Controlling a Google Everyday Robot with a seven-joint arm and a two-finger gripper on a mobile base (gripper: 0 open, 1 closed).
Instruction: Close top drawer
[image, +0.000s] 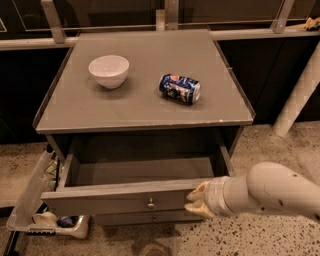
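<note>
The top drawer (115, 199) is a wide grey wooden drawer with a small round metal knob (150, 203) at its centre. It stands partly open below the cabinet top, and its bare inside shows. My gripper (196, 200) comes in from the right on a white arm and presses against the right part of the drawer front, just right of the knob. A shallower grey drawer front (150, 217) shows just under it.
A white bowl (108, 70) and a blue soda can (180, 88) lying on its side rest on the grey cabinet top (140, 107). A clear bin (45, 220) with items sits on the floor at the left. A white post (300, 95) stands to the right.
</note>
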